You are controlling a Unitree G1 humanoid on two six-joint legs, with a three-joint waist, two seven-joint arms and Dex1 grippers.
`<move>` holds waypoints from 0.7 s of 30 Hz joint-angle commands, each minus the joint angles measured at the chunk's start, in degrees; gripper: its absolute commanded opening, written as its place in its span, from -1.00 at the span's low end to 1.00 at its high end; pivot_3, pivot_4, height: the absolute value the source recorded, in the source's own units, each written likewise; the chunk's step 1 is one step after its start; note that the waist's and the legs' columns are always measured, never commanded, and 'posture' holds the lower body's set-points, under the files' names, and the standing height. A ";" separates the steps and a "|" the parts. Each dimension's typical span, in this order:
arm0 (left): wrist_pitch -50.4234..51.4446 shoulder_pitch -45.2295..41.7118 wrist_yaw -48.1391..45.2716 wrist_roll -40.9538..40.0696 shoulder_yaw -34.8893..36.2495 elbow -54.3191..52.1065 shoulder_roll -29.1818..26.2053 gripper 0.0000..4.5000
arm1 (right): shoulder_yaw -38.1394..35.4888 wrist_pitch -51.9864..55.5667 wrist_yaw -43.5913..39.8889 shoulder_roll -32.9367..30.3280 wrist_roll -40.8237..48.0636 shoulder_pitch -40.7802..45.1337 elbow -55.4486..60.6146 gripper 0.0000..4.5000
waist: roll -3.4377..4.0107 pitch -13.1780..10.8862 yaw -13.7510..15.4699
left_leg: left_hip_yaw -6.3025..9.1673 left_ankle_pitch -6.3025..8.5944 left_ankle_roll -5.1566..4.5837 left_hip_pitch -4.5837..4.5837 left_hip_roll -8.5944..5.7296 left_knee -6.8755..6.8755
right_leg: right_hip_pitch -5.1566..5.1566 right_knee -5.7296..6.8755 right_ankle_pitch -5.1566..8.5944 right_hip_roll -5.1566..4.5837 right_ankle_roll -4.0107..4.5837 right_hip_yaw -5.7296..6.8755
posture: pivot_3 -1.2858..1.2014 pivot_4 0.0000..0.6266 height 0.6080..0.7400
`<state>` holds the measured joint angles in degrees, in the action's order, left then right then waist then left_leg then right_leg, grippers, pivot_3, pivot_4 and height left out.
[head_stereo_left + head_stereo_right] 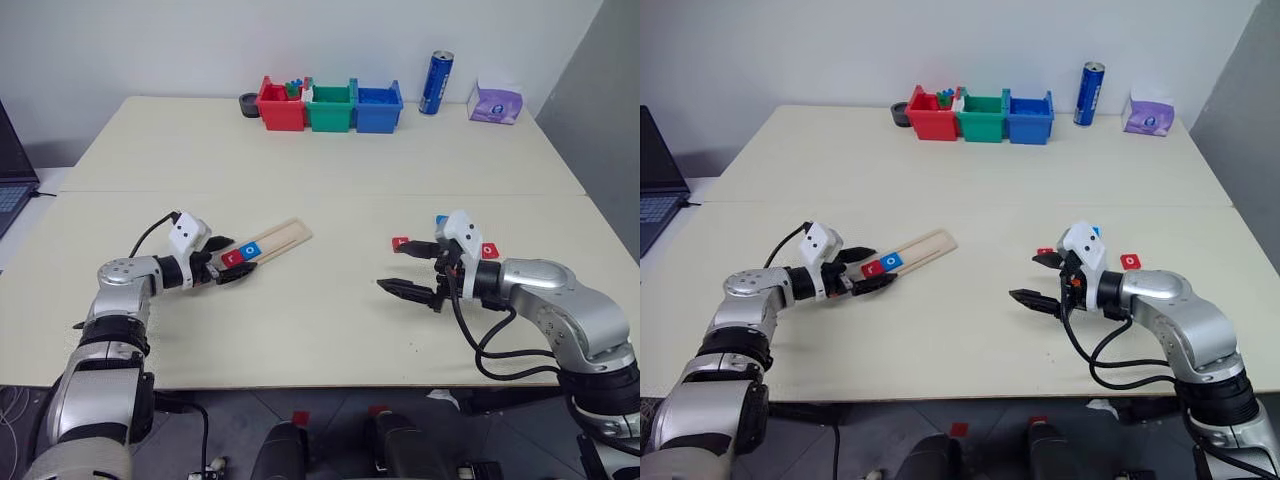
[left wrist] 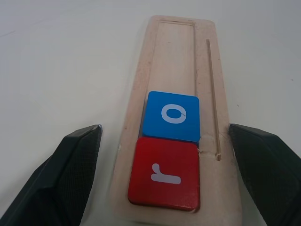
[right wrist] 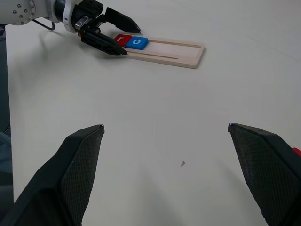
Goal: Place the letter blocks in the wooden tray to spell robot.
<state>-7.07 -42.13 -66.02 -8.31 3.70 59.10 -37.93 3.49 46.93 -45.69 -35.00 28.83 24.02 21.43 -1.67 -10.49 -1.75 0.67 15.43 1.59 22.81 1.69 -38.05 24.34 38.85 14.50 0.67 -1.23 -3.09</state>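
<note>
Now the left gripper [image 1: 228, 259] is straddling, jaws wide, the wooden tray [image 1: 285, 238] holding red r [image 2: 165, 172] and blue o [image 2: 171, 116]; at three o'clock, the right gripper [image 1: 411, 268] is gaping empty.

Letters on red tiles [image 1: 400, 242] beside right tool [image 1: 420, 270], too small.
</note>
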 commanded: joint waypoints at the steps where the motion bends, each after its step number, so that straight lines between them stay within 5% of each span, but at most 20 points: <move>1: -0.21 -1.02 -2.36 2.20 -1.38 2.79 -0.76 1.00 | -1.37 0.11 0.79 0.19 1.36 0.79 2.34 0.99 | 0.00 0.00 -0.01 | 0.04 0.00 0.00 0.00 0.00 0.00 | -0.01 0.02 0.00 0.00 0.00 0.04 | 0.03 -0.52 1.00; 17: -3.20 -3.13 -5.31 7.48 -4.33 8.76 -2.42 1.00 | -1.03 -0.32 2.84 1.44 1.32 1.78 1.48 0.99 | 0.04 0.02 -0.13 | 0.47 -0.01 0.00 -0.03 0.01 -0.02 | -0.15 0.13 0.07 0.00 0.15 0.50 | 0.03 -0.52 1.00; 21: -3.71 -3.49 -5.54 7.42 -4.15 8.95 -2.14 0.51 | -1.23 -0.64 3.23 1.64 1.12 1.74 1.21 1.00 | 0.04 0.03 -0.14 | 0.48 -0.01 -0.01 -0.03 0.01 -0.02 | -0.16 0.14 0.05 0.00 0.19 0.51 | 0.03 -0.52 1.00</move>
<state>-11.11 -46.45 -70.68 -2.79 0.61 66.14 -39.77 3.50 47.01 -42.66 -33.34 29.42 24.92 21.55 -1.63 -10.46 -1.89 1.16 15.42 1.58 22.78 1.70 -38.06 24.18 38.99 14.54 0.67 -1.02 -2.57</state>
